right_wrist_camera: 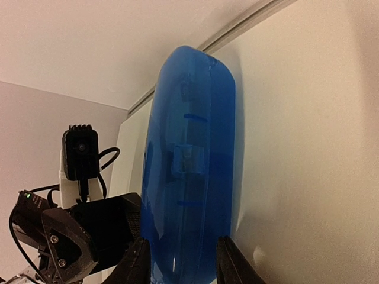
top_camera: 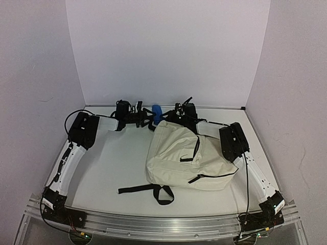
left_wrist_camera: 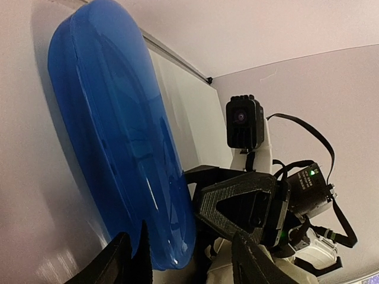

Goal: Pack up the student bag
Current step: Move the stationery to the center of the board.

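Top view: student bag (top_camera: 186,158) lies flat on the desk (top_camera: 117,158), at about 3 o'clock from desk centre, zippers partly undone. A black strap (top_camera: 153,190) trails off its 7 o'clock corner. The blue case (top_camera: 156,109) is at 12 o'clock, hard against the back wall (top_camera: 163,51) and just past the bag's far edge. It is outside the bag. Left gripper (top_camera: 147,120) comes at the case from 9 o'clock, right gripper (top_camera: 173,113) from 3 o'clock, and the two meet over the bag's far end. Finger gaps are too small to read here.

Left wrist: the blue case (left_wrist_camera: 118,148) fills the frame from 10 o'clock down to 6, translucent, long, with rounded ends. The left gripper (left_wrist_camera: 182,254) has its fingers (left_wrist_camera: 115,263) spread. One finger is next to the case's near end. The other is well clear at 5 o'clock, with daylight between it and the case, so the fingers are released and not clamping. The right wrist camera (left_wrist_camera: 243,121) and the black gripper body under it sit at 3 o'clock.

Right wrist: the blue case (right_wrist_camera: 189,165) lies lengthwise on the white desk, with a small clasp mid-body. The right gripper (right_wrist_camera: 180,257) has its fingers (right_wrist_camera: 137,263) tight on both sides of the case's near end, with no visible gap, so it is grasping the case. The left wrist camera (right_wrist_camera: 81,151) is at 9 o'clock. The bag is not visible in this view.
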